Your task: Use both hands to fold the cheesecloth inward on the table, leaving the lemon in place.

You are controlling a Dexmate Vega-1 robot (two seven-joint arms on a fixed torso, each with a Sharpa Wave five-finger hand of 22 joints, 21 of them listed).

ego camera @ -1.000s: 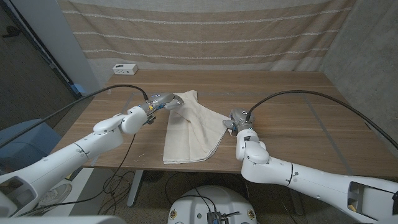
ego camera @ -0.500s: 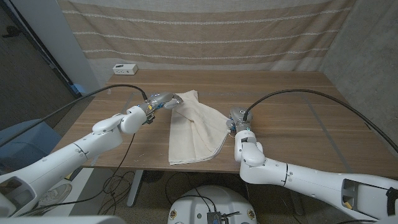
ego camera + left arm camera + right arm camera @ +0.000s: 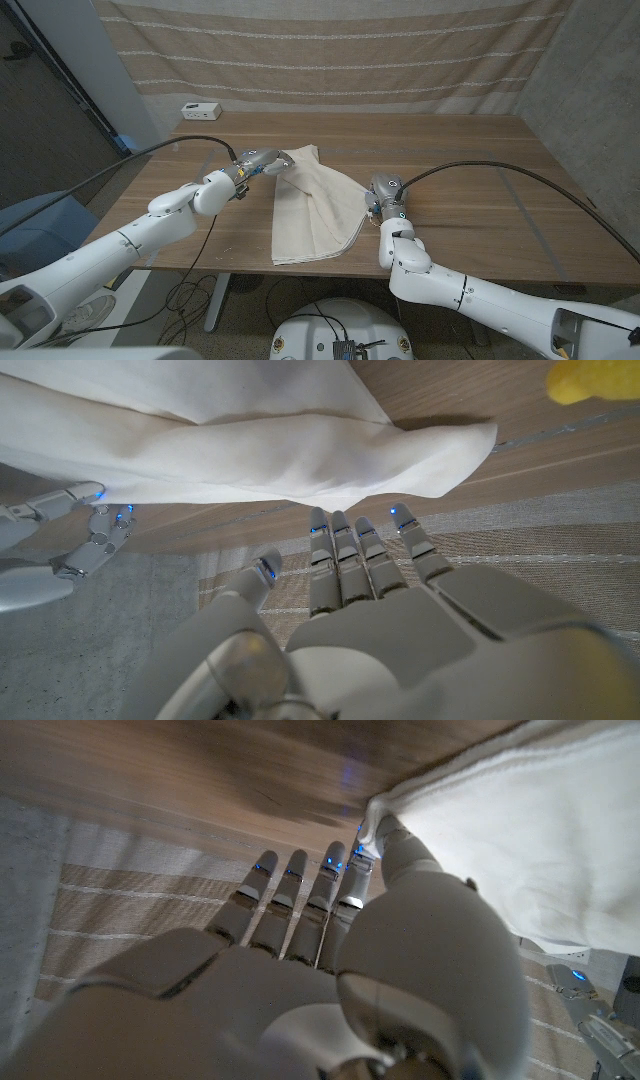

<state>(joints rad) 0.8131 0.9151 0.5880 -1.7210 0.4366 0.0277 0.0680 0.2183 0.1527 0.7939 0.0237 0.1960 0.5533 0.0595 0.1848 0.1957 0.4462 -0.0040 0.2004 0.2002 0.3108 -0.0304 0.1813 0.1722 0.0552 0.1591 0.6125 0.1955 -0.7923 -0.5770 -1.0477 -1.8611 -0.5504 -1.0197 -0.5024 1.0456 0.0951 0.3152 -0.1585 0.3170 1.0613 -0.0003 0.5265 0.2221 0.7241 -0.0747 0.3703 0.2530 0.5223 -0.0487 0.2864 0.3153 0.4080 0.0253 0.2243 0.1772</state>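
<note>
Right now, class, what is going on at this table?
A two-armed robot is folding a cheesecloth on a wooden table. Its left hand is open by the cloth's far corner; its right hand pinches the cloth's edge on the other side. The cloth lies folded between them. A yellow lemon sits beside it.

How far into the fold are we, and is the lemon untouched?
Done: the cheesecloth already lies folded into a broad, layered piece. In hand: the left hand is at its far corner, with its fingers apart in the left wrist view, and the right hand pinches the edge on its side. Left: drawing that edge inward and letting go. The lemon lies apart on the wood.
</note>
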